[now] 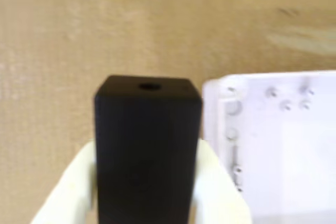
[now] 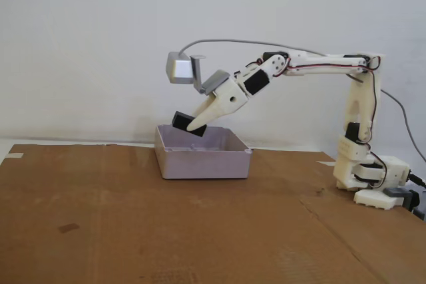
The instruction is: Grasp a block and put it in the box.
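My jaws grip the block (image 2: 188,124), holding it in the air just in front of the box; bare cardboard tabletop (image 2: 133,231) lies open all around.

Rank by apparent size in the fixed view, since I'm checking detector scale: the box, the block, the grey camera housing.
1. The box, clearly largest.
2. The grey camera housing and the block look alike, the block partly hidden in the gripper, so unranked.
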You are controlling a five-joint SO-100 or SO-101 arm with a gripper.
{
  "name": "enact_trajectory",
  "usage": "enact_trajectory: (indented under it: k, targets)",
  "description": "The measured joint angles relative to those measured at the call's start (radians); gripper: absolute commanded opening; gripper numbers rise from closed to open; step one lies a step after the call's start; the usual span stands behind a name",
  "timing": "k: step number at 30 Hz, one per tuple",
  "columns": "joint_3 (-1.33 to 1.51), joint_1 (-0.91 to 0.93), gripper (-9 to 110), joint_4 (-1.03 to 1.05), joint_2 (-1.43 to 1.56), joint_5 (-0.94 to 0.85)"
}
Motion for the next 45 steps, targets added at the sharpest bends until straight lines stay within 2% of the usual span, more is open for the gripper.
enact_trajectory:
  k: [24, 33, 45]
  targets:
    - [0.031, 0.414, 4, 0.008, 0.008, 0.0]
    - [0.155, 0.431, 4, 0.008, 0.008, 0.0]
    - [0.175, 0.377, 5, -0.017, 0.008, 0.0]
